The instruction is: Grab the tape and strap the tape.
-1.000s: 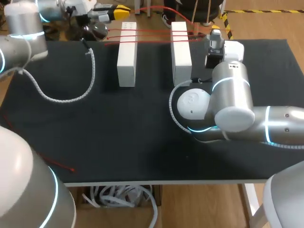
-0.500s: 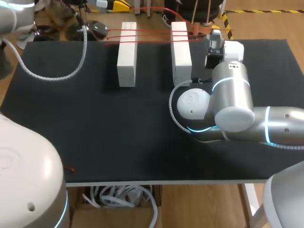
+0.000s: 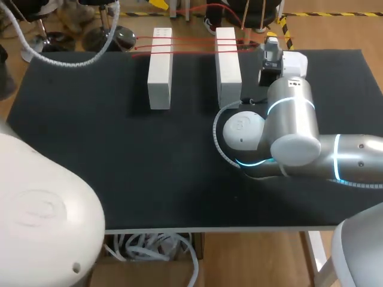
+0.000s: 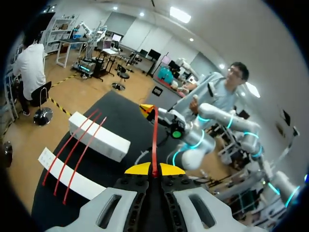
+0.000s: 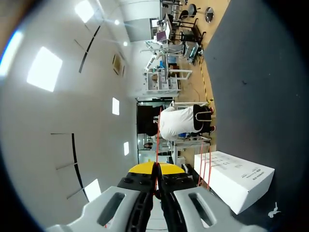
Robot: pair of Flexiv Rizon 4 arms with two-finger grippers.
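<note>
While pinching the red tape [image 4: 155, 140] at both ends, left gripper [image 4: 154, 169] and right gripper [image 5: 155, 167] each pressed tight on it in the air near the far edge of the bench [image 3: 119, 155], draw it taut and lower it squarely across both white blocks [image 3: 160, 69], parallel to the three strips [image 4: 78, 153] laid there.

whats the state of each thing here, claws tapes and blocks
left claw: shut on the held red tape
right claw: shut on the same tape
held red tape: stretched between the two claws
three other red tapes: lying straight across both blocks
left white block: lying flat on the table
right white block: lying flat, parallel to the other, apart from it
</note>
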